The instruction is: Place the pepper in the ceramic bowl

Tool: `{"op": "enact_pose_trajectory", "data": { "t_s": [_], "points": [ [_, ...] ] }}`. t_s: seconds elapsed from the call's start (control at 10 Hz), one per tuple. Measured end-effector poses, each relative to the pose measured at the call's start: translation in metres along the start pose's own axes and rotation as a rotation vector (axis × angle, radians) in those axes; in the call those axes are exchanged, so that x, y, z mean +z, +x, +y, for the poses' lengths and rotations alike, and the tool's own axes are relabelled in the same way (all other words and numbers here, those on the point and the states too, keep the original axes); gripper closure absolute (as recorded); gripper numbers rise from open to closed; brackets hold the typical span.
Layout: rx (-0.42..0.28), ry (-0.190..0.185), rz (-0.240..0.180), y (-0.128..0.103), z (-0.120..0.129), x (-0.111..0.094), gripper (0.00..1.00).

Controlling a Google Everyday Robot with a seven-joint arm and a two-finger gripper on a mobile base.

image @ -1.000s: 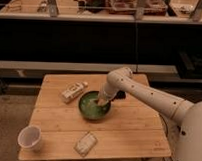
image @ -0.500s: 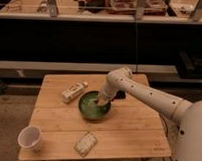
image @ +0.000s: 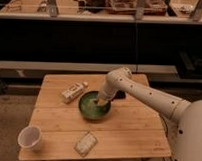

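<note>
The green ceramic bowl [image: 91, 108] sits in the middle of the wooden table [image: 132, 131]. My white arm reaches in from the right and bends down into it. My gripper [image: 101, 100] is low over the right inner side of the bowl. A small yellowish-orange lump, the pepper [image: 98, 102], shows right at the gripper's tip, inside the bowl's rim. I cannot tell whether it is held or resting in the bowl.
A white cup [image: 31, 137] stands at the front left corner. A pale bottle lies left of the bowl, and a flat packet [image: 86, 143] lies near the front edge. A flat black rectangle [image: 121, 95] lies behind my arm. Dark shelving stands behind the table.
</note>
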Motion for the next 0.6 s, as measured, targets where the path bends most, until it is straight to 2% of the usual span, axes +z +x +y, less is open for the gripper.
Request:
{"op": "enact_pose_trajectory", "data": {
  "t_s": [0.6],
  "points": [
    [0.001, -0.006, 0.002, 0.0004, 0.0000, 0.0043, 0.84]
  ]
}}
